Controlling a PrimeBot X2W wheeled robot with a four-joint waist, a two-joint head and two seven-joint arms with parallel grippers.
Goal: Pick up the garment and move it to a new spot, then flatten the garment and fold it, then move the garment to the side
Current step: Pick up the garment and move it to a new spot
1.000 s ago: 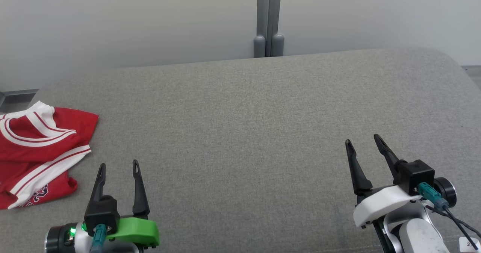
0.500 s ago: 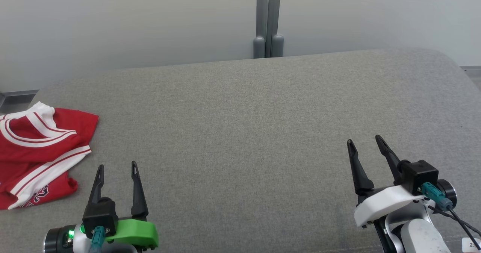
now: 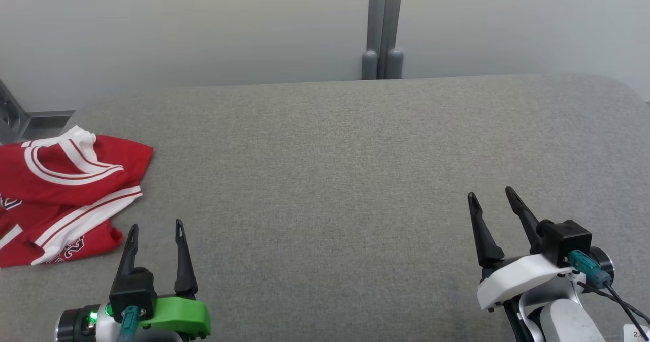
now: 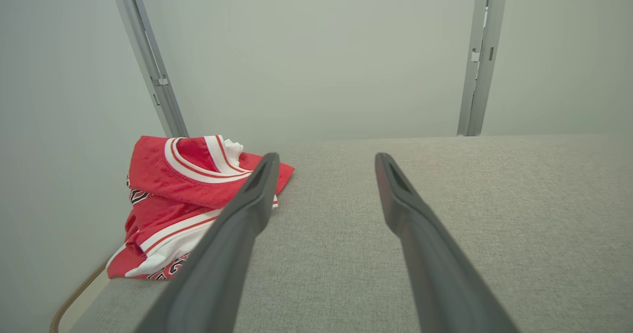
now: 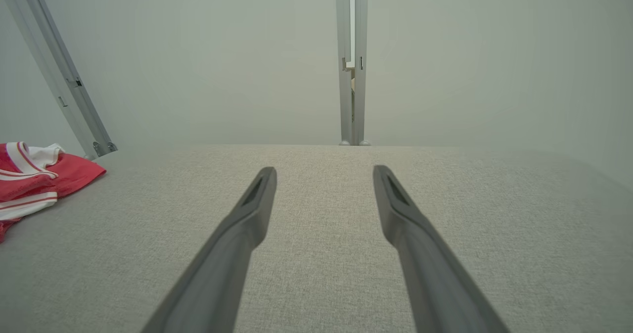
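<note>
Garment (image 3: 66, 194) lies crumpled on the surface (image 3: 325, 154), just ahead and to the left of the left tool (image 3: 156, 225), the nearer one; the right tool (image 3: 491, 192) is well apart. Both stand wide open, empty.

A broad grey woven-fabric padded surface with rounded far corners (image 3: 325, 169) spread beneath and ahead of both the left gripper (image 3: 156, 225) and the right gripper (image 3: 491, 193), running well beyond their fingertips to a pale, matte grey-white panelled wall (image 3: 203, 27). Ahead of the right gripper, at the surface's far edge against that wall, a slim grey metal double post with two rounded feet (image 3: 382, 37) stood upright, while ahead and to the left of the left gripper a second grey metal strut (image 4: 148, 71) leaned aslant along the wall. The light fell soft and even over fabric and wall alike.
</note>
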